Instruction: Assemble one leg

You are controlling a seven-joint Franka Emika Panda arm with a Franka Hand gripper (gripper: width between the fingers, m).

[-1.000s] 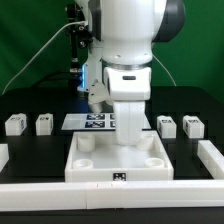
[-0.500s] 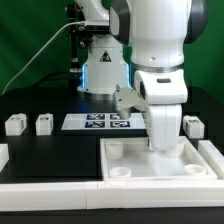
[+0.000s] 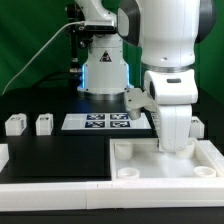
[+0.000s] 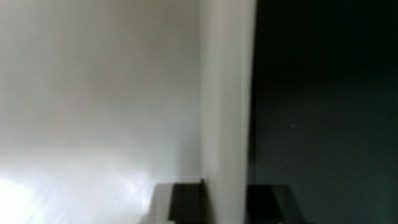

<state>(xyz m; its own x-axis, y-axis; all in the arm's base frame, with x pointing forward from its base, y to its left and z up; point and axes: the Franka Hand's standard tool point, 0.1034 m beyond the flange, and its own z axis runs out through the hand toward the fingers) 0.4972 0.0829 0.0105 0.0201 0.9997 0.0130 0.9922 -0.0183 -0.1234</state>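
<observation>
Black table [image 3: 50,160], green backdrop. Gripper [image 4: 226,204] clamping tray [image 3: 125,150] rim, lower right. Legs [image 3: 14,124] sitting loose mid-left, another by arm, right edge. None attaching yet; whole assy remaining.

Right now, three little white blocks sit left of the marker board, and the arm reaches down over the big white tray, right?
Not three: the exterior view shows only two on its left of the marker board, one block and a second block. The arm does reach down over the tray.
</observation>
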